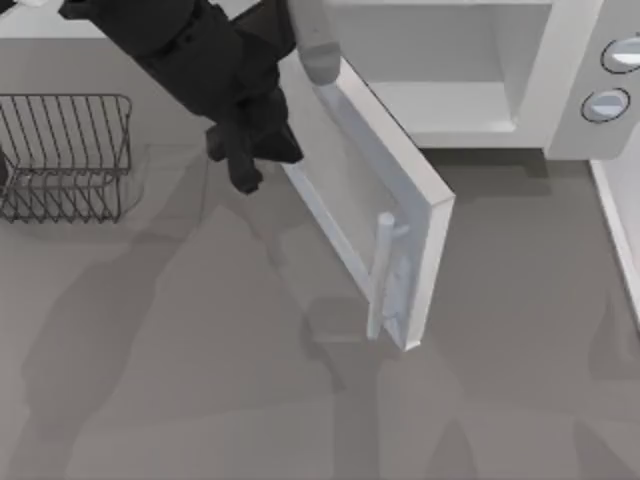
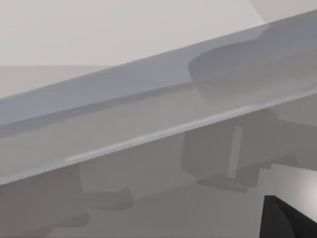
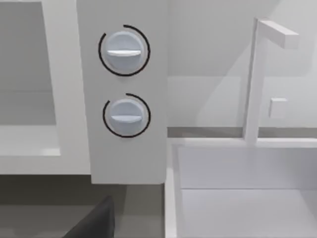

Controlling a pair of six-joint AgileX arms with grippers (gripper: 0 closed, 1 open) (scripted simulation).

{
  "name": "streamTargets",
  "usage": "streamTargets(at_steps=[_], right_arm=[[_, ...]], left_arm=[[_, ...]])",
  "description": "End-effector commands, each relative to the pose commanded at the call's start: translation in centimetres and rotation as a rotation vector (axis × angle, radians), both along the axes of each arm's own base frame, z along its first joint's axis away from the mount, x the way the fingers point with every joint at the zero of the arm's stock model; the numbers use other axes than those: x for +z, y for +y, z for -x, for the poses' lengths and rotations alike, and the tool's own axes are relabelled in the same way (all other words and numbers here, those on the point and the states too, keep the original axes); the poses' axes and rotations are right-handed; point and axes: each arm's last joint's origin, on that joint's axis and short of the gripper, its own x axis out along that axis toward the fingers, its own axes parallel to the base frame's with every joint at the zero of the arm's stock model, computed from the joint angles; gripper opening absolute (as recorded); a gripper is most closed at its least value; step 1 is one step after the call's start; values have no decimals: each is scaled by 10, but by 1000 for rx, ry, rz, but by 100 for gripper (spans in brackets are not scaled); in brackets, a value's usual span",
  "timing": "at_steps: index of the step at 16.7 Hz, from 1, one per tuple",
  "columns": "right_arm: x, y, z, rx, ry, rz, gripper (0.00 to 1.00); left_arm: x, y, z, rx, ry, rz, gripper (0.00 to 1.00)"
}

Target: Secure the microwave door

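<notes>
I see the microwave (image 1: 520,80) at the table's (image 1: 200,380) far right, its door (image 1: 370,190) swung out toward the near side. My left gripper (image 1: 250,150) sits just left of the door, and the wire rack (image 1: 65,155) stands further left.

A plain grey tabletop (image 1: 200,380) carries everything. The white microwave (image 1: 560,90) stands on it at the far edge, to the right of the left gripper (image 1: 250,160). A dark wire rack (image 1: 65,155) rests on it to that gripper's left, near the table's left side.
</notes>
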Motion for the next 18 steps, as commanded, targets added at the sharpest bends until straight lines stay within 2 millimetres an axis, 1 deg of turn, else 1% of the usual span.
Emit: streamTargets(at_steps=[7,12,15,18], right_arm=[[0,0,0,0,0,0,100],[0,0,0,0,0,0,100],[0,0,0,0,0,0,100],[0,0,0,0,0,0,100]], left_arm=[[0,0,0,2,-1,1,0],[0,-19,0,2,1,0,0],[0,-17,0,5,1,0,0],[0,-26,0,3,3,0,0]])
